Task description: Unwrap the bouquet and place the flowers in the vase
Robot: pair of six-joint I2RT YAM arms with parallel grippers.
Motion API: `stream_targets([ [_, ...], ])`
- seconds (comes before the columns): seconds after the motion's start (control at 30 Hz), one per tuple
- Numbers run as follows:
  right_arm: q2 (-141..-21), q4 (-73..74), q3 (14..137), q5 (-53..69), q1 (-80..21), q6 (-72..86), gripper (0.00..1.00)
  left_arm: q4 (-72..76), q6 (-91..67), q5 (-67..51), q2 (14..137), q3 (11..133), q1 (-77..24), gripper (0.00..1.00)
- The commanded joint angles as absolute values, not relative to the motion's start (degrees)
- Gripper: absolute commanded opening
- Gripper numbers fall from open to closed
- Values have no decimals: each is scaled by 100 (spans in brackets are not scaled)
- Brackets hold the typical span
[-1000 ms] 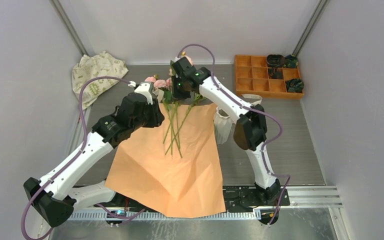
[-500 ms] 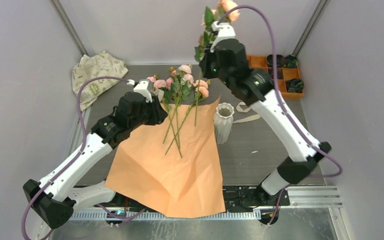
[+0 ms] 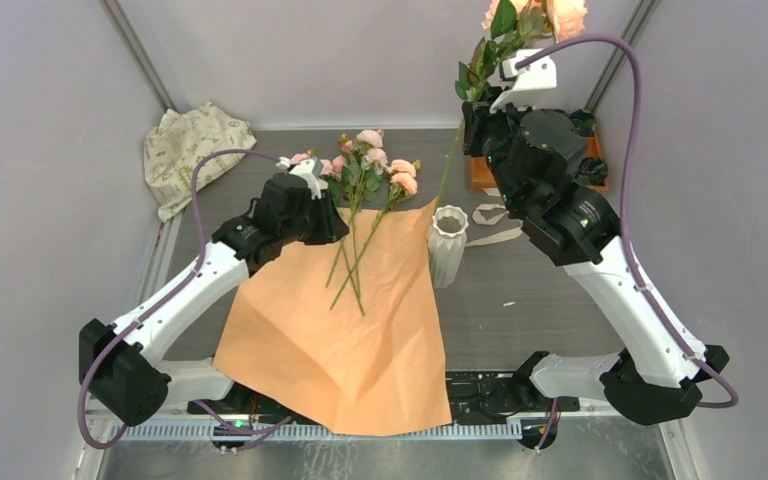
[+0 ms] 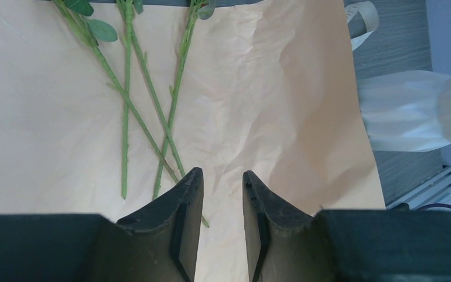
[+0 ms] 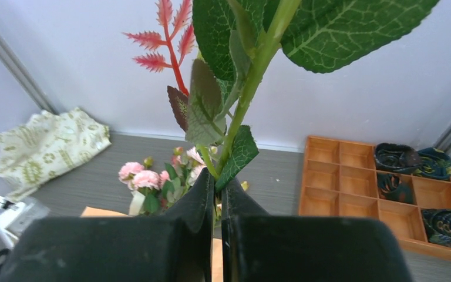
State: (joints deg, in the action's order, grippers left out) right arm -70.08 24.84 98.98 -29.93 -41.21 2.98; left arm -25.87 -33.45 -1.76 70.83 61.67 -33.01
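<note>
Grey table [image 3: 550,290], orange paper [image 3: 340,330], vase [image 3: 448,245], cloth [image 3: 192,150], tray [image 5: 323,176], ribbon [image 3: 490,225]

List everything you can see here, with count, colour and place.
paper: one, orange, spread at near centre
flowers: about four stems, pink, on the paper's far edge
held flower: one, peach, raised at far right
vase: one, white, right of paper
ribbon: one, cream, right of vase
cloth: one, cream patterned, far left
tray: one, orange, far right
bundles: four, dark, in tray
left hand: one, black, open over paper
right hand: one, black, shut on held flower
</note>
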Motion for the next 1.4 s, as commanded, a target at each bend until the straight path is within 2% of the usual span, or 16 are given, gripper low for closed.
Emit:
stream_targets([
  [0.0,-6963,1872,9607,-3257,-4155,-138,1,-2159,-3519,-463,7108,6290,-3218,32],
  [0.33,-6715,1944,9021,-3452,-4156,-95,1,-2058,-3639,-585,7191,6278,-3090,31],
  [0.8,-5753,1693,6771,-2778,-4152,967,3,-1533,-4083,-1409,7758,6128,-2547,26],
  [0.9,-5623,1586,6461,-2751,-4153,1008,15,-1477,-4129,-1518,7878,6094,-2437,26],
  [1.03,-5461,1597,6226,-2820,-4151,1109,25,-1455,-4150,-1615,8074,6128,-2265,26],
  [1.2,-5231,1663,6078,-2986,-4163,1172,47,-1387,-4222,-1752,8348,6260,-2054,25],
  [1.37,-4985,1734,6076,-3197,-4163,1188,61,-1418,-4192,-1794,8608,6448,-1846,24],
])
